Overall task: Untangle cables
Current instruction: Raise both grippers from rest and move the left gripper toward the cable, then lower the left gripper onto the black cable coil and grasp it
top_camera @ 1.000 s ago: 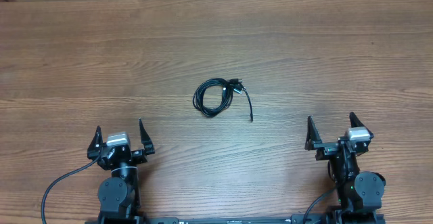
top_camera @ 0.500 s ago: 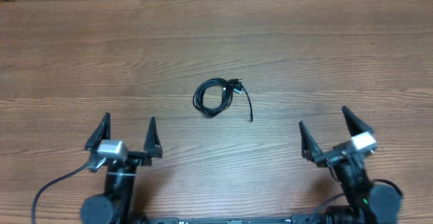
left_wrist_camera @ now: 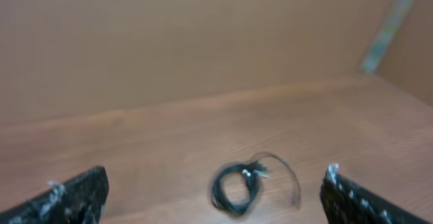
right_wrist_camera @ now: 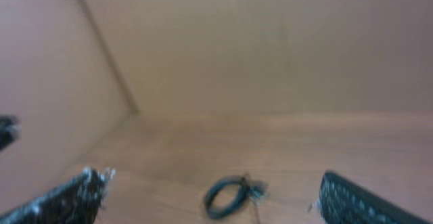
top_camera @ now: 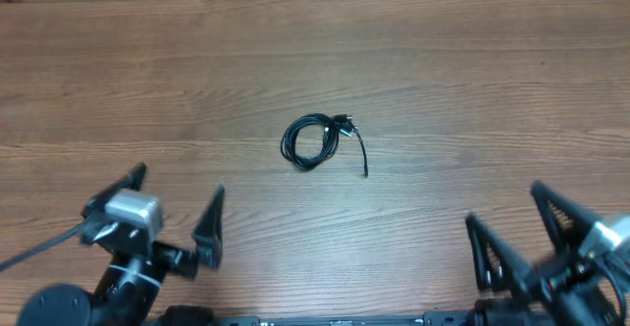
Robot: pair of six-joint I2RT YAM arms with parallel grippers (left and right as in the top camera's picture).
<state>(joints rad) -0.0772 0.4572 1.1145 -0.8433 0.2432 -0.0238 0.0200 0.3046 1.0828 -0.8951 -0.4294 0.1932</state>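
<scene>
Cables: thin black cords [top_camera: 313, 141] coiled on your brown wooden table [top_camera: 463, 70].
Hands: left hand [top_camera: 177, 180], right hand [top_camera: 506, 205] spread wide, well apart from them.

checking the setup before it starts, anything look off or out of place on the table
Nothing stands out. The cables lie in a small coil on the table, one loose end trailing right. The left gripper and right gripper hover open, well short of them.

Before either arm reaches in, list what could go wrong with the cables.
1. The cables form one small tight coil: a pinch may catch several strands and tighten it.
2. The open left tool and right tool could collide over it.
3. The loose tail lies flat on the table and may slip.
</scene>
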